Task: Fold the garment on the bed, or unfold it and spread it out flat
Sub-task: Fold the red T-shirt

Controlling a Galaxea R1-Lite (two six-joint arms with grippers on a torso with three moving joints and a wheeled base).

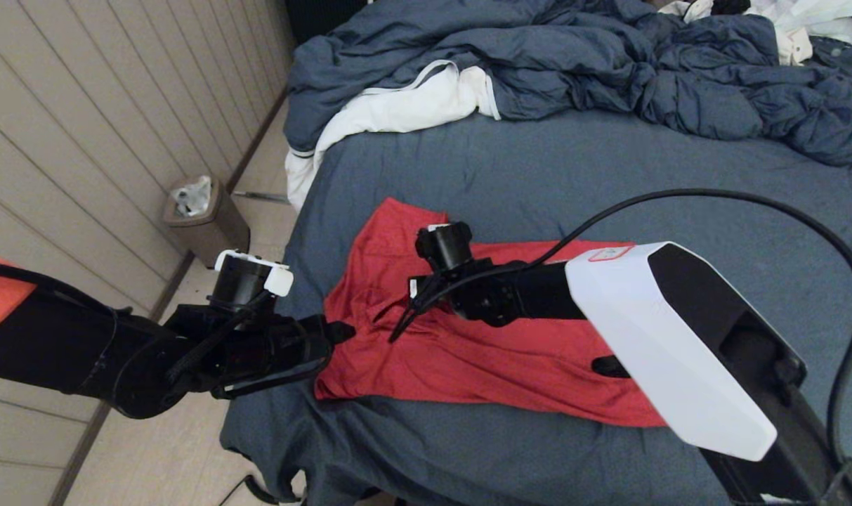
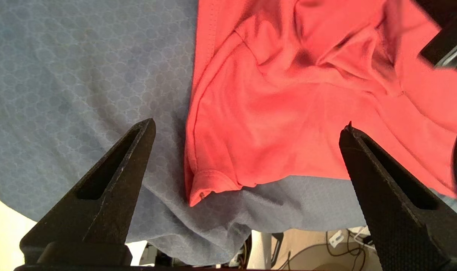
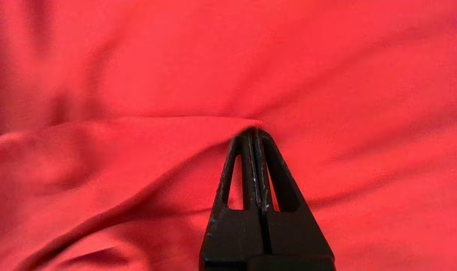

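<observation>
The shirt (image 1: 468, 344) lies rumpled near the bed's (image 1: 608, 176) front edge. The left gripper (image 2: 247, 128) hangs wide apart over its sleeve corner. The right gripper (image 3: 254, 131), pinched closed, presses a fold mid-shirt. Duvet (image 1: 608, 63) beyond.

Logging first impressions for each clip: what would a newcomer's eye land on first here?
The red T-shirt lies rumpled on the near part of the blue bed. The right gripper is over its middle, shut, tips at a raised fold of cloth; whether it pinches the fold is unclear. The left gripper hangs open over the shirt's sleeve corner at the bed's left edge.
</observation>
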